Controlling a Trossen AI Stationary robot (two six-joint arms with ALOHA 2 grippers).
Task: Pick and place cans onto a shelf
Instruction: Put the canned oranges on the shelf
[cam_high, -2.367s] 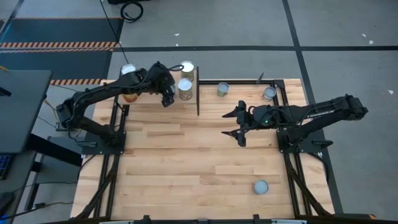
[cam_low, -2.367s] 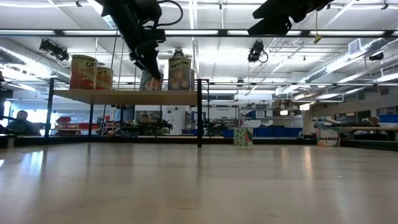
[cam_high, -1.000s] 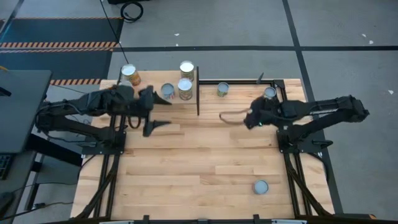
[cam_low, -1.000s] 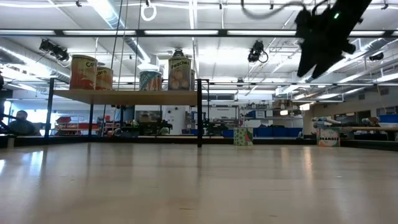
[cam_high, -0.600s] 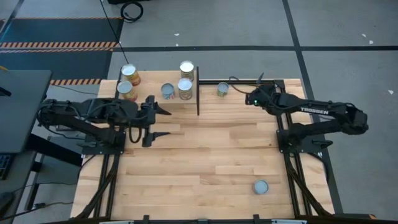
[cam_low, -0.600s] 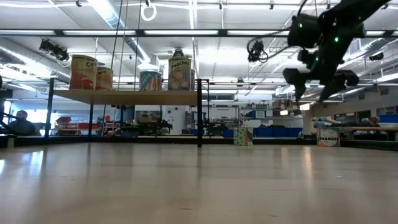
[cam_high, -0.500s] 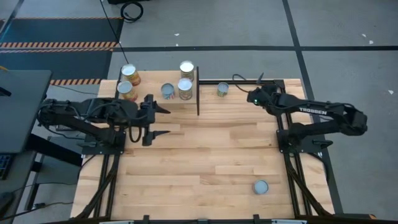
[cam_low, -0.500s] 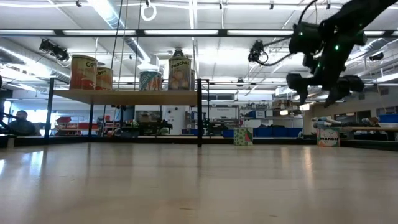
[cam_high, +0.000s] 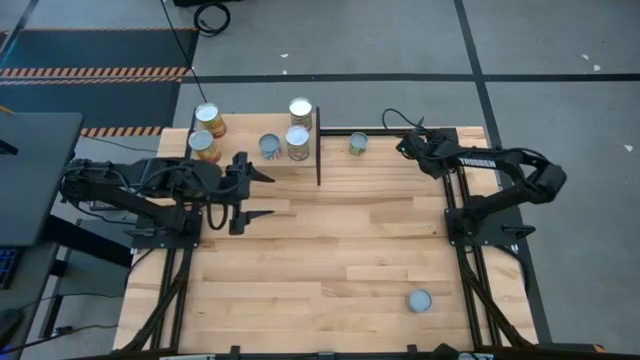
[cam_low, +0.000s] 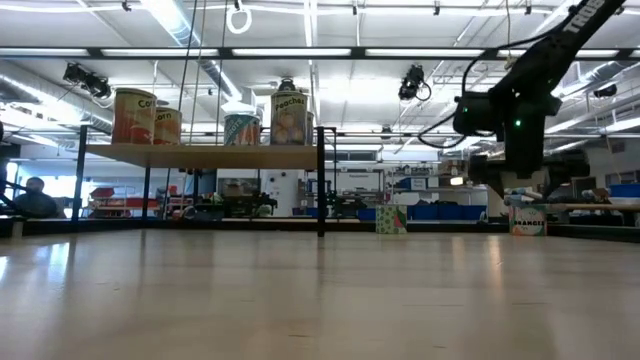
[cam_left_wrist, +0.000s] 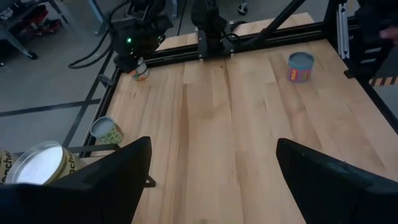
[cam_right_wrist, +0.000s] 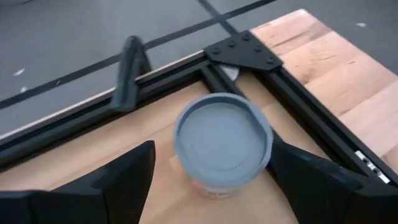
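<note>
Five cans stand on the shelf (cam_high: 240, 160) at the far left: an orange one (cam_high: 208, 118), one beside it (cam_high: 203, 146), a teal one (cam_high: 270, 147), a peaches can (cam_high: 298, 141) and one behind it (cam_high: 300, 110). A green can (cam_high: 358, 143) stands on the table beyond the shelf's black upright. A blue can (cam_high: 419, 300) stands near the near edge. My right gripper (cam_high: 421, 148) is open at the far right corner, pointing down. Its fingers (cam_right_wrist: 124, 177) stand on either side of a grey-topped can (cam_right_wrist: 222, 142); I cannot tell if they touch it. My left gripper (cam_high: 264, 194) is open and empty beside the shelf.
A black metal frame (cam_right_wrist: 292, 93) runs along the table's far and right edges, close to the grey-topped can. The shelf's black upright (cam_high: 319, 150) stands between the shelf and the green can. Bare wood (cam_high: 330, 250) fills the table's middle.
My right gripper has gone from the middle of the table toward the far right corner, tipped downward and come down over the grey-topped can. My left arm has risen and drawn back from over the shelf, leaving the teal can there.
</note>
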